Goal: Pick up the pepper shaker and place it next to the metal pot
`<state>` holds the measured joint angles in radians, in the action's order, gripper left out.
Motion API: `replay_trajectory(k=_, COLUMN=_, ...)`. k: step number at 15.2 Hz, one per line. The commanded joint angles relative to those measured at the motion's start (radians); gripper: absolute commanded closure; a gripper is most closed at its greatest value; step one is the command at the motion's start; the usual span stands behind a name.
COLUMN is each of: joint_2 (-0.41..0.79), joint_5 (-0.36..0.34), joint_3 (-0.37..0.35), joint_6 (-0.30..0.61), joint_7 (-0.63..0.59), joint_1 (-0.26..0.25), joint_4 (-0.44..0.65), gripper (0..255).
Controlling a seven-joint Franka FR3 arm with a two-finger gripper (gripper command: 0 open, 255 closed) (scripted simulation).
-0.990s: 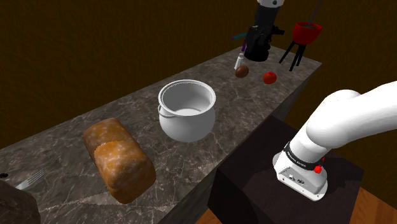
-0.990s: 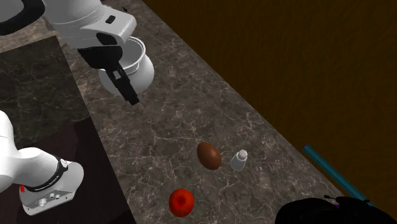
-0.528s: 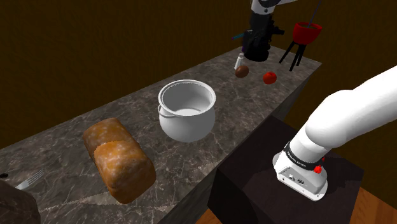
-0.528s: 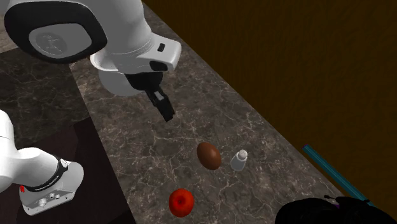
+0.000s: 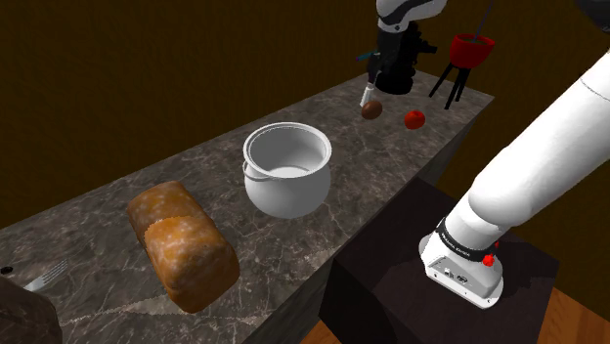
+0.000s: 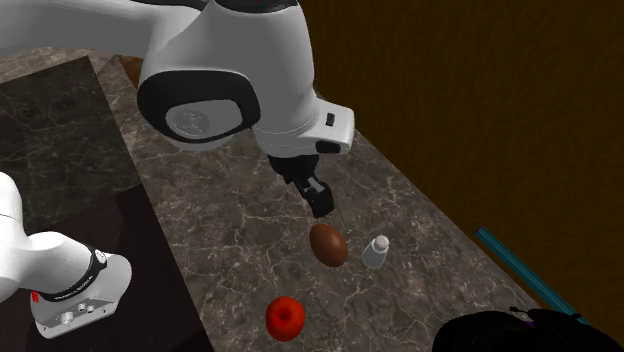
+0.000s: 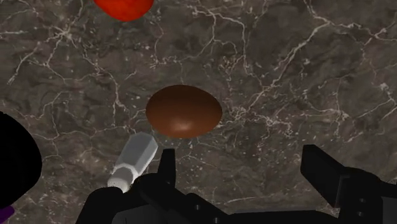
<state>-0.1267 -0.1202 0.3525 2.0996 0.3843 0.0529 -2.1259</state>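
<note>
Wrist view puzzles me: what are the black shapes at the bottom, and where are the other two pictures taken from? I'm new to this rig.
The black shapes are the two fingers of the gripper on a white robot arm; that camera rides on the hand. The fingers stand apart and hold nothing. The shoulder view looks from beside the arm's stand along a dark marble counter. The second exterior view looks down on the counter's far end. On the counter lie a bread loaf, a pale pot, a red round fruit, a brown egg-shaped thing and, beside it, the small pale pepper shaker. The gripper hangs over the counter near those two.
</note>
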Motion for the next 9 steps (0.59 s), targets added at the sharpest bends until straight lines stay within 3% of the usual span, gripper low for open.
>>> replay_trajectory(k=1, joint_2=0.076, joint_5=0.026, joint_3=0.02, joint_6=0.024, joint_7=0.043, joint_1=0.006, joint_4=0.051, gripper=0)
replay_trajectory(k=9, joint_2=0.396, joint_5=0.164, joint_3=0.049, joint_6=0.062, joint_7=0.21, joint_1=0.079, joint_4=0.316, gripper=0)
